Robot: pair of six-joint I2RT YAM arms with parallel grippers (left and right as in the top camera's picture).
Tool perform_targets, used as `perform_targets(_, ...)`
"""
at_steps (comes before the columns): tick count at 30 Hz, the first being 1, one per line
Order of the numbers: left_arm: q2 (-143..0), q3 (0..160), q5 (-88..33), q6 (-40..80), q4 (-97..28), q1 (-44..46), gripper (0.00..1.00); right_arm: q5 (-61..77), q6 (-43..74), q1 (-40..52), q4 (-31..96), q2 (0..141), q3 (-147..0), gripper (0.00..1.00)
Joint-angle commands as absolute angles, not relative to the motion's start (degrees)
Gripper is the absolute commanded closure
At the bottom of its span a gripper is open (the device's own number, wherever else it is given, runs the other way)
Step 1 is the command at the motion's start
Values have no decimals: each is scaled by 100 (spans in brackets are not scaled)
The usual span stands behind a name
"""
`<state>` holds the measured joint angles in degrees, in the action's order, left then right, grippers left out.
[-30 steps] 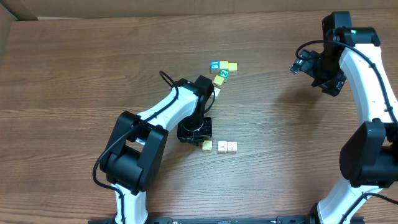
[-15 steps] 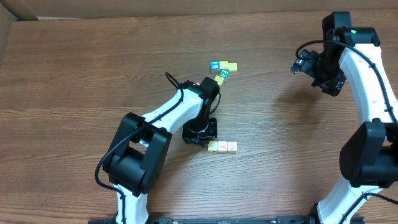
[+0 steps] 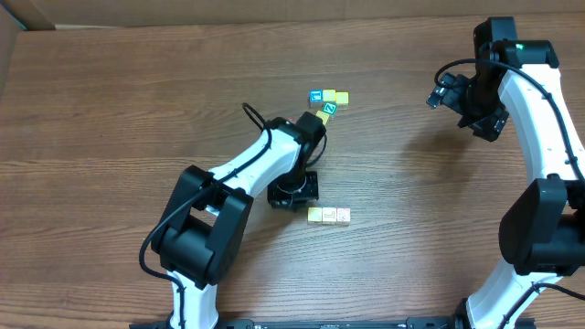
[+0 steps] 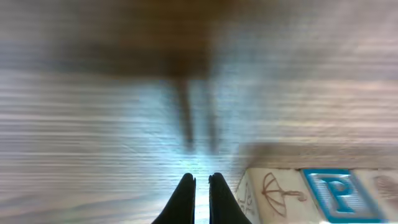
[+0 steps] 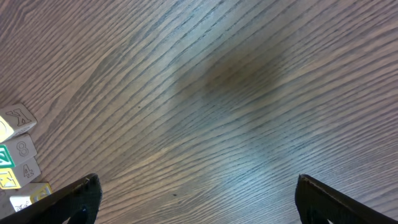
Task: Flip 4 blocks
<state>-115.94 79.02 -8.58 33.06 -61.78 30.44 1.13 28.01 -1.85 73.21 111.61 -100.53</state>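
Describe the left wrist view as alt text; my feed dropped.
The left gripper, shut and empty, points at the brown wooden table. Right of it, at the bottom edge, sit a pale wooden cube with an umbrella drawing and a pale cube with a blue P.

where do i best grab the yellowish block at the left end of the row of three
Grip the yellowish block by its far and near side faces, coming straight down from above. Those faces look free, while its right face sits against the cream block, leaving no gap to slip into on that side.
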Motion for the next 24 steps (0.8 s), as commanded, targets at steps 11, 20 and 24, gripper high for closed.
perform_targets(11, -11288, 10757, 303, 858, -6077, 2281, 47, 115, 2759, -191, 7310, 11032, -10071, 0)
perform_targets(20, -11719, 10735, 399, -652, -5723, 2178, 42, 115, 2759, -191, 7310, 11032, -10071, 0)
perform_targets(24, -11968, 10735, 340, -666, -5811, 2171, 1, 115, 2759, -191, 7310, 11032, -10071, 0)
